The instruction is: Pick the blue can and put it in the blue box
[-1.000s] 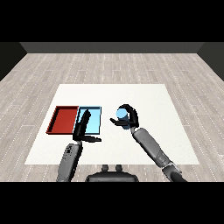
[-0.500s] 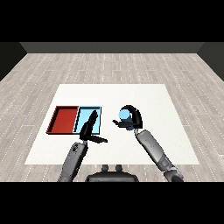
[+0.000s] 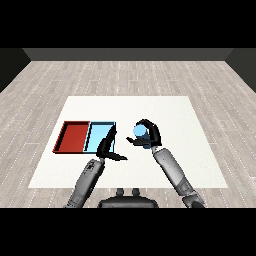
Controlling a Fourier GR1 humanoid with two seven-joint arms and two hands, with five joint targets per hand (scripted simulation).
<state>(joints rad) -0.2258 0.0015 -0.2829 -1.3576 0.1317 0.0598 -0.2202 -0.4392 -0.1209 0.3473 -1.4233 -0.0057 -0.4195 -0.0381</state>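
Observation:
The blue can [image 3: 139, 132] is held above the table, just right of the trays, with my right hand [image 3: 150, 136] curled round it. The light blue tray [image 3: 98, 135] lies on the white table [image 3: 165, 110], with the red tray [image 3: 73, 137] touching it on its left. My left hand [image 3: 107, 146] hovers over the near right corner of the light blue tray, fingers straight and thumb spread, holding nothing. Part of that tray's near right edge is hidden behind the left hand.
The white table is bare to the right and behind the trays. Grey wooden floor surrounds it on all sides.
My right hand has held the blue can in about the same place. The left hand has shifted slightly right and forward near the tray's corner.

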